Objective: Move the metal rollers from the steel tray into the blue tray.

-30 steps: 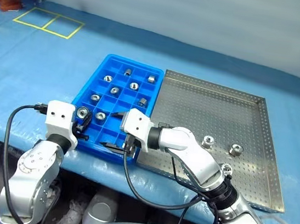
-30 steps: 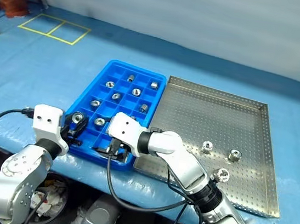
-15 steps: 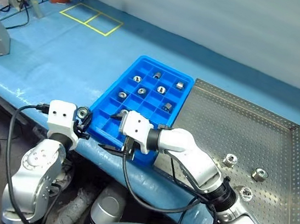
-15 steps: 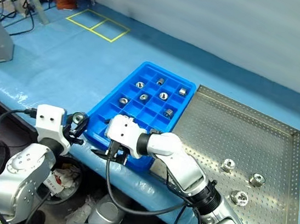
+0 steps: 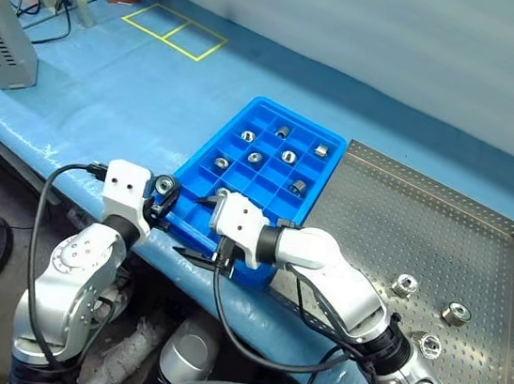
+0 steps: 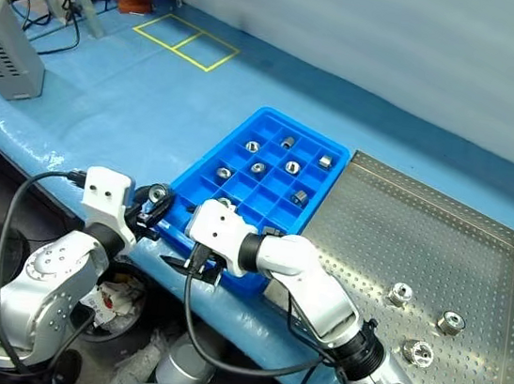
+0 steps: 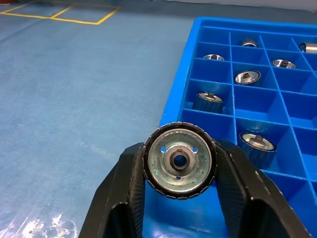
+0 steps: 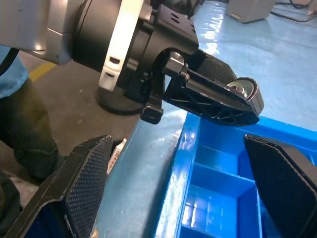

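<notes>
Edging forward, the left pincer (image 5: 164, 195) has carried its roller (image 7: 179, 160), clenched between both fingers, up to the blue tray's (image 5: 207, 152) near corner, ready to drop. Right pincer (image 5: 203, 230) waits released beside it. Three rollers (image 5: 403, 285) remain on the steel tray (image 5: 395, 220).

Bright blue tray (image 5: 207, 157), perforated grey tray (image 5: 422, 233)

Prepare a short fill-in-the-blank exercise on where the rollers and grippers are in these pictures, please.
1. The left gripper is shut on a ____.
2. The number of rollers lying in the steel tray is ____.
3. The right gripper, at the blue tray's near edge, has its fingers ____.
4. The held roller hangs over the ____ tray's corner.

Missing words: roller; three; open; blue
</notes>
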`<state>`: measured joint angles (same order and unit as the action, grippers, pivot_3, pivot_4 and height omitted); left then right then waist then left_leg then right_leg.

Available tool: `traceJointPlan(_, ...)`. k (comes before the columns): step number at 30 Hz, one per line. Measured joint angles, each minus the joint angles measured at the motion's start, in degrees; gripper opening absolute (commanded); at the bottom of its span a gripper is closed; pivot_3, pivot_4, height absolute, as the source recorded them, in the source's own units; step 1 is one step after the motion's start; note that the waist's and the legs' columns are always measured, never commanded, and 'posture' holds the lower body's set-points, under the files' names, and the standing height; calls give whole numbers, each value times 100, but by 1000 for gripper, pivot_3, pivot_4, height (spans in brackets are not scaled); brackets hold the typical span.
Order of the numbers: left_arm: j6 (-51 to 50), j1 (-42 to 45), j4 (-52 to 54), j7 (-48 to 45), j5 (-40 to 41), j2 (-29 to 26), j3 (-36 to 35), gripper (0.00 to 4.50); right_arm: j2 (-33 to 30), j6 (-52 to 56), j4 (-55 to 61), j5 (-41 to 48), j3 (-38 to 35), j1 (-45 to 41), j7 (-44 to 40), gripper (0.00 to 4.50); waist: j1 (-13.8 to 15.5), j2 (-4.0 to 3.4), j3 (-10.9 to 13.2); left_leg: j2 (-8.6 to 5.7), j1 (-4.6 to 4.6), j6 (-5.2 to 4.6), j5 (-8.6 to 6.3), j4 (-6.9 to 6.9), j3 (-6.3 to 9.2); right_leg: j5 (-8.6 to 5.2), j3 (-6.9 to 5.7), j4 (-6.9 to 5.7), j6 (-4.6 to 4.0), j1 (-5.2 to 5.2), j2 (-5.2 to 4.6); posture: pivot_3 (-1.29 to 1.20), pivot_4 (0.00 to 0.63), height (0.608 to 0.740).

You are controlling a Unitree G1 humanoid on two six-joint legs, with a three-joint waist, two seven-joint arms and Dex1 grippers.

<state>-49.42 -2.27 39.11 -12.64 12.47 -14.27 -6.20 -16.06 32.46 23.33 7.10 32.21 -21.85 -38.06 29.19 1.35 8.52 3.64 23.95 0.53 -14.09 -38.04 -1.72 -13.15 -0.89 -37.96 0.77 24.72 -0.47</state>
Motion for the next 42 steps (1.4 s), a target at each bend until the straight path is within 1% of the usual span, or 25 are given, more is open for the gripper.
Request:
traceJointPlan(7,3,65,-313,-119,-7,-174,141,1683,9,39,2,0,-34,21,78,4500,-170,-1,-1,1,1,0,0,1,5,-1,-6,-1,-1,-2,1,419,150,740)
traceJointPlan(9,-10,68,-411,-134,-8,-189,217,2429,8,45,7,-1,-36,31,100,4500,-229,-2,0,1,1,0,0,1,5,-1,-6,0,-2,-3,1,408,150,740)
traceJointPlan(11,-10,85,-439,-176,-8,-255,266,3006,5,53,36,0,-46,56,114,4500,-292,-2,0,1,1,0,0,1,6,-2,-6,0,-2,-4,1,400,150,740)
traceJointPlan(12,-10,85,-442,-175,-11,-266,270,3088,5,53,40,0,-48,59,116,4500,-296,-2,0,1,1,0,0,1,6,-2,-6,0,-2,-4,1,389,150,740)
traceJointPlan(13,-9,85,-453,-210,-11,-319,295,3424,-1,55,62,0,-58,74,145,4500,-366,-2,0,1,1,0,0,2,7,-1,-7,0,-1,-4,1,389,150,740)
traceJointPlan(14,-13,95,-457,-241,-4,-337,298,3471,-8,66,107,-1,-71,100,181,4500,-434,-2,0,2,2,0,0,1,10,-1,-8,0,-1,-5,1,389,150,740)
traceJointPlan(15,-14,126,-456,-277,-3,-424,299,3679,-23,78,208,1,-115,167,213,4500,-485,-2,0,2,2,0,0,1,11,-2,-9,0,-1,-6,1,379,150,740)
traceJointPlan(17,-6,239,-453,-350,7,-506,274,4365,-55,142,319,3,-187,291,286,4500,-529,-2,0,1,2,0,0,1,12,-2,-9,0,-1,-7,2,371,150,740)
traceJointPlan(18,13,328,-452,-376,27,-515,255,4443,-83,201,380,3,-223,358,329,4500,-560,-2,0,1,3,0,0,0,12,-3,-9,0,-3,-7,1,358,150,740)
traceJointPlan(23,465,753,-427,-419,163,-356,271,4443,-150,466,760,27,-636,780,641,4500,-707,-2,0,0,4,-1,1,-4,12,-3,-5,4,-2,-12,1,285,150,740)
traceJointPlan(26,1176,1022,-607,-435,100,-140,586,4443,-120,682,1043,14,-1081,1093,1033,4500,-848,-2,-1,-3,5,-1,1,-5,14,1,-1,9,3,-15,1,234,150,740)
traceJointPlan(29,1505,1183,-946,-618,112,-23,937,4443,35,888,1228,-5,-1543,1381,1483,4500,-1076,-4,-2,-4,6,-3,1,-6,14,5,4,10,10,-17,2,182,150,740)
traceJointPlan(32,1704,1266,-1225,-874,159,92,1325,4443,177,1163,1381,-104,-1917,1605,1968,4500,-1382,-4,-2,-7,7,-7,0,-7,16,8,12,10,13,-18,3,139,150,740)
traceJointPlan(38,1950,1449,-1657,-1291,169,222,1847,4443,474,1802,1407,-469,-2472,1849,2911,4500,-2192,-5,-2,-8,0,-10,2,-6,29,8,15,7,9,-27,4,81,150,740)
traceJointPlan(42,2002,1468,-1815,-1712,173,170,2301,4443,622,1924,1370,-561,-2618,1940,3212,4500,-2614,-8,-2,-8,-11,-11,2,0,28,8,27,2,10,-29,8,58,150,740)
